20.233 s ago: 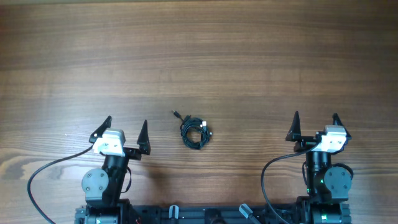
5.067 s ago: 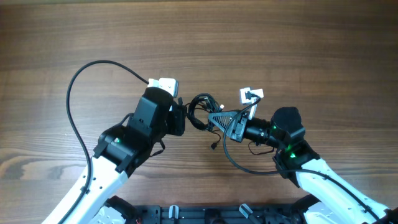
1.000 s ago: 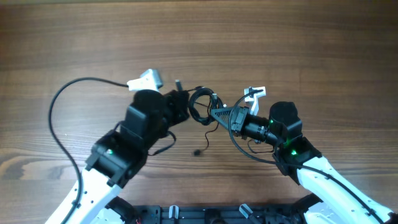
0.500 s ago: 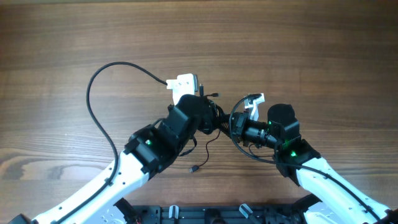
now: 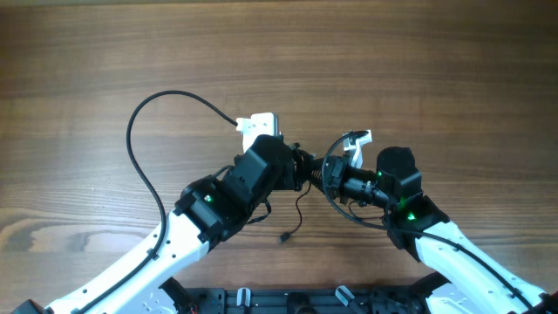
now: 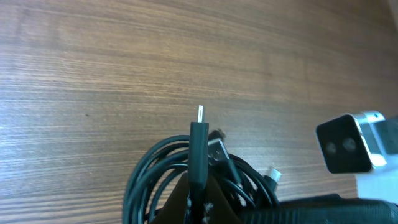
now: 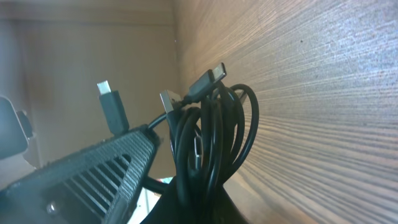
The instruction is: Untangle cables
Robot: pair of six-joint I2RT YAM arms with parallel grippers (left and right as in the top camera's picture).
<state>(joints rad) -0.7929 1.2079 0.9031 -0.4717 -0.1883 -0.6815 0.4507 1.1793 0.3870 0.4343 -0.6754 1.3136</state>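
Brown wood-grain table (image 5: pixel 87 52), seemingly evenly lit.

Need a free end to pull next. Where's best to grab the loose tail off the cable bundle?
Just behind the plug of the loose tail. It trails out of the cables toward the robot's base, alone over bare table. Probably come from above, jaws across the cord; the thicker plug body should stop slipping.

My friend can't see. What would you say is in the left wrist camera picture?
In front of the left gripper is a black plug that points straight up, its small metal tip on top. Behind it, looped black cables bunch together, with the wooden table beyond and a white part of the other arm at right.
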